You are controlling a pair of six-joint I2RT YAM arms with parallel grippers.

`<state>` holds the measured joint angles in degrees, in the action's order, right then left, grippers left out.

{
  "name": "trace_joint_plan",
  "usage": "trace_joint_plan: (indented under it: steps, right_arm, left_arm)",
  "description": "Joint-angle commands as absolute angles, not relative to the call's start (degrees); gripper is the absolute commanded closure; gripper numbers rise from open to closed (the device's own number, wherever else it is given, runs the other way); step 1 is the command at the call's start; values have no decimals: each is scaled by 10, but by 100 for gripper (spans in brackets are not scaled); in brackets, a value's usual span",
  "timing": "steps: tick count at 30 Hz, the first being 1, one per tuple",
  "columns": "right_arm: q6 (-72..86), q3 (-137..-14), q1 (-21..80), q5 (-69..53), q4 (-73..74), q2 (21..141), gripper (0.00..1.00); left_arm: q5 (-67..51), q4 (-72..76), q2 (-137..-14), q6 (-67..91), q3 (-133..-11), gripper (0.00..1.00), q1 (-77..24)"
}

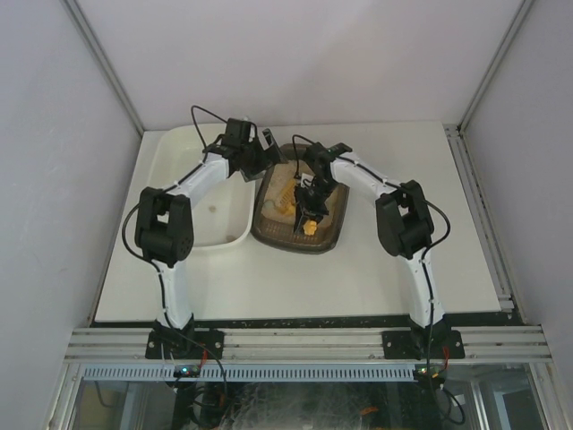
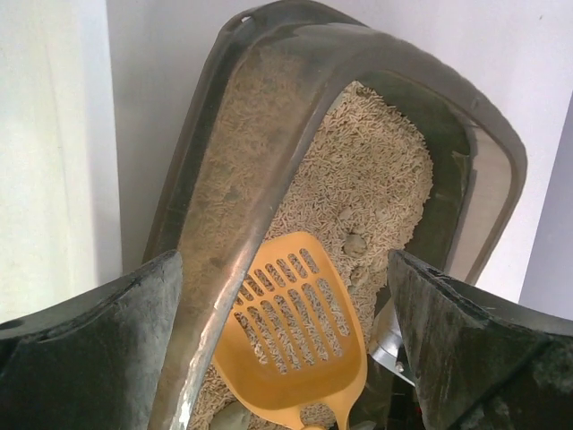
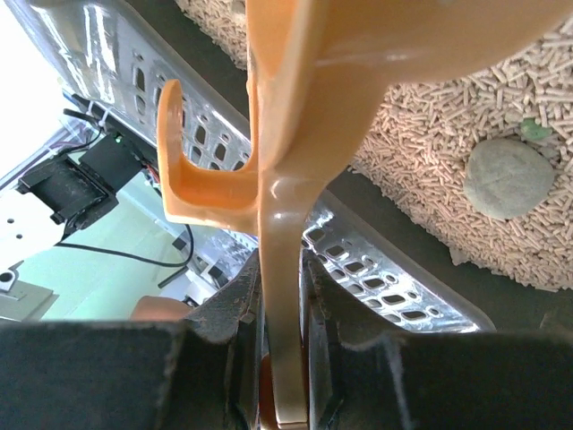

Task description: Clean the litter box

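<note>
Worktop [image 1: 295, 287] carries two containers in its far half: the litter box [image 1: 295, 245] at centre and a white tub [image 1: 215, 210] just beside its left side. The overhead view gives this layout but little detail inside the box.

Right tool [image 3: 285, 296], seen in its own wrist view, is clamped tight on the handle of an orange slotted scoop [image 2: 291, 318]. A hook [image 3: 183, 170] branches off that handle. The same view shows a grey rounded clump [image 3: 510, 177] lying on the pellet litter [image 2: 376, 170] close to the scoop.

The left wrist view shows the scoop's slotted blade resting on the litter inside the box.

Left tool [image 2: 282, 269], at the box's far-left corner, has its jaws wide apart with the box rim running between them. Contact with the rim cannot be judged.
</note>
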<state>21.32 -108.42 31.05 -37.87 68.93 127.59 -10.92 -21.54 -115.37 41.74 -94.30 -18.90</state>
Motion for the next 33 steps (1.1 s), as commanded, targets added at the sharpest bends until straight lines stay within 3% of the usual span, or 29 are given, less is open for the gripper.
trace_joint_plan:
  steps: [1, 17, 24, 29, 33]
  right_arm:
    - [198, -1129, 310, -418, 692, 1292, 100]
    - [170, -1094, 339, -459, 673, 1295, 100]
    - [179, -1084, 348, -589, 613, 1302, 100]
    - [256, -1034, 312, -662, 499, 1298, 100]
    - [388, -948, 278, -707, 309, 1272, 100]
  left_arm:
    - [-129, -186, -1156, 405, -949, 0, -190]
    - [-124, -154, -1139, 426, -903, 0, -189]
    - [-121, -131, -1125, 466, -886, 0, -188]
    - [-127, -121, -1118, 489, -881, 0, -188]
    - [-127, -116, -1113, 495, -874, 0, -188]
